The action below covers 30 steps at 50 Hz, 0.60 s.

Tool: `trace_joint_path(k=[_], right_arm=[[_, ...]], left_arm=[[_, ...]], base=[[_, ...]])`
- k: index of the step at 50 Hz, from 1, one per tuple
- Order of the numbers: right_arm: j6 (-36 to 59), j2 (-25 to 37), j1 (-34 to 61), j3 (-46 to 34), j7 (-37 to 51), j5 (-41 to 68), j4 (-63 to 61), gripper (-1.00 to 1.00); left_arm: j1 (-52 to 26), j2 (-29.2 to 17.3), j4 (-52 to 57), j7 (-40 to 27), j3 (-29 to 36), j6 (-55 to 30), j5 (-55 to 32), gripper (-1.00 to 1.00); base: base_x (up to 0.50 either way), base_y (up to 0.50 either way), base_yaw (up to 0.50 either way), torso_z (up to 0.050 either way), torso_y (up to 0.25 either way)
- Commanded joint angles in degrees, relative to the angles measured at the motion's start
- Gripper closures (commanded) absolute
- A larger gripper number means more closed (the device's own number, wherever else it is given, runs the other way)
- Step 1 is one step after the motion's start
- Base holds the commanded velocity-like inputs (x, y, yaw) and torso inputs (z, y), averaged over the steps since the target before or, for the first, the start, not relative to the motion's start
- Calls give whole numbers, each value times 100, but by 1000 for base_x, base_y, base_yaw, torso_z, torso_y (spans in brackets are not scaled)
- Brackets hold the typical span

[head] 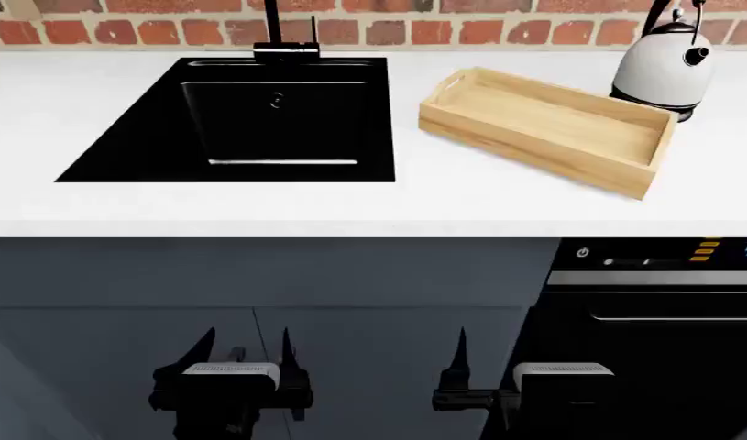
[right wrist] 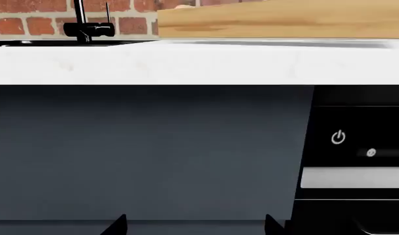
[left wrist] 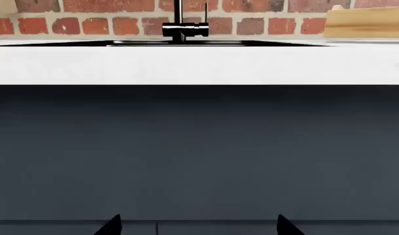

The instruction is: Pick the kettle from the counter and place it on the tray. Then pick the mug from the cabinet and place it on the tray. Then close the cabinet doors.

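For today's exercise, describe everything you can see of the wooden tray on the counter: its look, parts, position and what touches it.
The tray is a shallow rectangular box of light, pale wood with raised sides and an empty floor. A slot handle is cut in its near-sink short end; the other end's slot is not visible. It sits flat on the white counter, angled, between the black sink and the kettle. The kettle stands just behind its far corner; contact cannot be told. Nothing else touches it.

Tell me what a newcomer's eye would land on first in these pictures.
First the black sink sunk into the white counter, stark against it, with the tap at its back edge. Next the light-wood tray lying empty to its right, and the white kettle standing just behind the tray's far end by the brick wall. Both grippers, left and right, sit low before the dark cabinet fronts, open.
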Motion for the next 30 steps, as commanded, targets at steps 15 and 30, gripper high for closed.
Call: trace_joint_path(k=[15, 30], right_arm=[[343, 343, -269, -250, 398, 329, -997, -100], [453, 491, -375, -348, 533, 500, -1427, -100]], left_arm=[[-212, -363, 1041, -486, 163, -809, -549, -100], [-3690, -584, 2773, -690, 586, -4533, -225, -100]], base=[[0, 0, 0, 14, 0], [0, 0, 0, 50, 0]])
